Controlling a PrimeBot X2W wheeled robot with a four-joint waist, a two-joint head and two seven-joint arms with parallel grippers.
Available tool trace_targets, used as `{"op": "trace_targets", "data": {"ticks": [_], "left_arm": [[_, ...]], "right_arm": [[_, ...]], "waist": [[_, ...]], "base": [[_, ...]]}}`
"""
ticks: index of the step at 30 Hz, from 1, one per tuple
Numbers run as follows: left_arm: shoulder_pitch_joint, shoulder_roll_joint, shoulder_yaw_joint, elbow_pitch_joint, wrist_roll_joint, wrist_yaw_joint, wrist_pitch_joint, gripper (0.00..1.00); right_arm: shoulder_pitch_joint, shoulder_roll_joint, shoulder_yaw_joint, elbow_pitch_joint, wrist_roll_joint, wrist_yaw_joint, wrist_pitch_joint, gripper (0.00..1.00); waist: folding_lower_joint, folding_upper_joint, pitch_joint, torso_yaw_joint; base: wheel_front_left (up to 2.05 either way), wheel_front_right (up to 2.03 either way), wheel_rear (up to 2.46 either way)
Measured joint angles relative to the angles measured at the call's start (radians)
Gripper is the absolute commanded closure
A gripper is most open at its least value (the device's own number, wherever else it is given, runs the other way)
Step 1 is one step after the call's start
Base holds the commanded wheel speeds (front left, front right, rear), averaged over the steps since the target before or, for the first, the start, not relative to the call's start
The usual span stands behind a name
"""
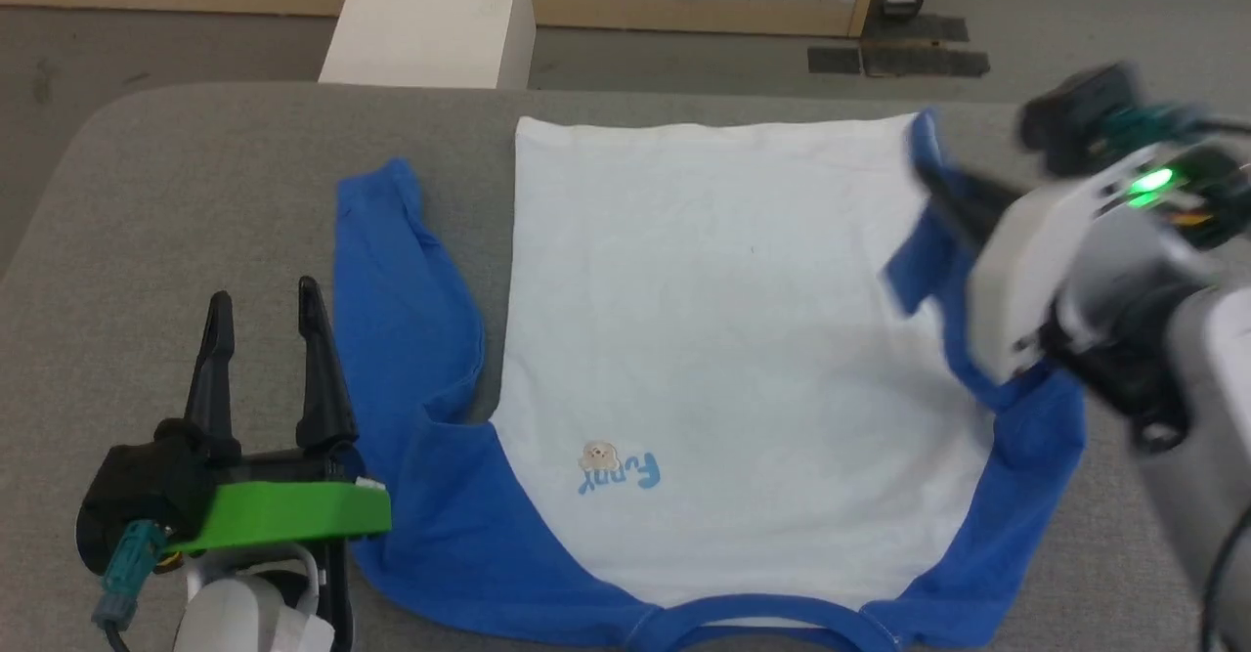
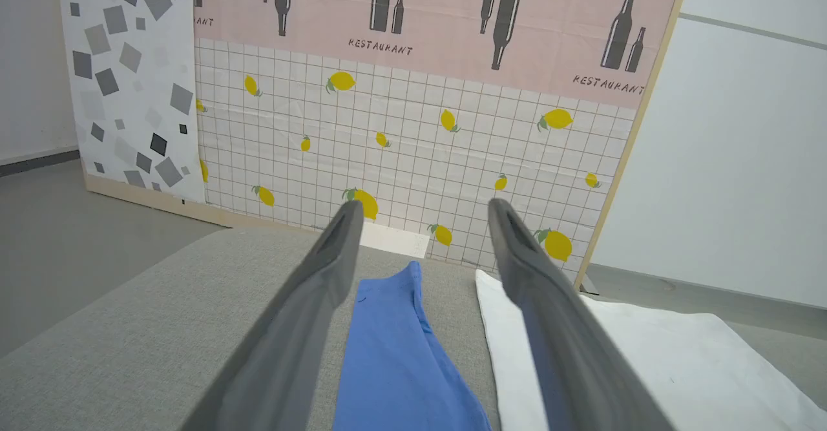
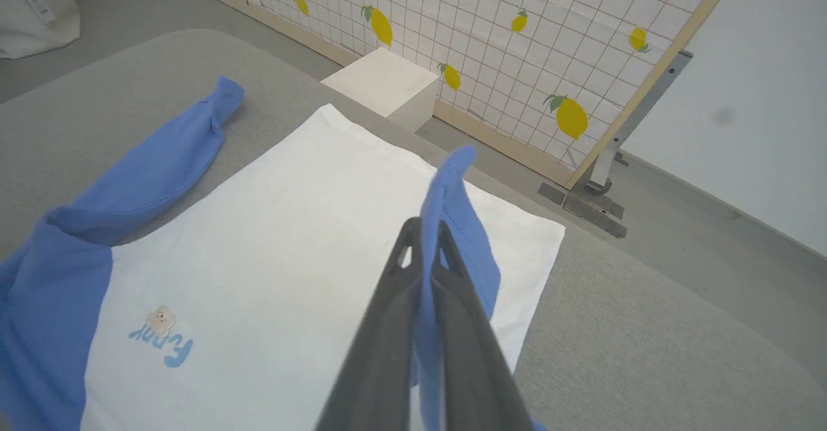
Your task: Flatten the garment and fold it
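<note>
The garment [image 1: 723, 339] is lying front-up on the grey table [image 1: 195, 193], collar nearest the robot. The right gripper [image 3: 423, 227], jaws fully closed, is pinching the right sleeve [image 3: 460, 179] and holding it raised. The left gripper [image 1: 264, 292] is gaping wide, holding nothing, near the left sleeve [image 1: 391, 281]. Probable risk: the thin pinch slipping, or the pull dragging flat fabric into wrinkles. 1 white box [image 1: 430, 17] is standing beyond the table, obstructing nothing.

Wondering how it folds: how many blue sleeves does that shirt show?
2. One royal-blue fabric sleeve lies on the grey table beside the open left claw; the other blue sleeve is held up over the shirt's white body, pinched in the shut right claw.
</note>
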Motion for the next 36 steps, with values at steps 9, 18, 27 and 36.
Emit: {"op": "trace_targets", "data": {"ticks": [9, 18, 27, 36], "left_arm": [[0.006, 0.0, 0.001, 0.001, -0.01, -0.003, 0.0, 0.0], [0.005, 0.0, -0.009, 0.001, -0.042, 0.01, 0.0, 0.0], [0.006, 0.0, -0.006, 0.002, -0.046, 0.018, 0.0, 0.0], [0.006, 0.0, 0.007, 0.014, -0.036, 0.017, 0.0, 0.0]], "right_arm": [[0.05, 0.104, 0.32, 0.075, 0.056, 0.0, -0.002, 1.0], [0.059, 0.106, 0.578, 0.169, 0.107, 0.0, -0.01, 1.0], [0.058, 0.085, 0.588, 0.2, 0.184, 0.0, -0.055, 0.0], [0.062, 0.081, 0.131, 0.129, 0.24, 0.0, -0.252, 0.0]], "waist": [[0.0, 0.0, -0.01, 0.039], [0.0, 0.0, 0.023, 0.065], [0.0, 0.0, 0.032, 0.048], [0.0, 0.0, 0.016, -0.009]], "base": [[0.0, 0.0, 0.0], [0.0, 0.0, 0.0], [0.0, 0.0, 0.0], [0.0, 0.0, 0.0]]}}
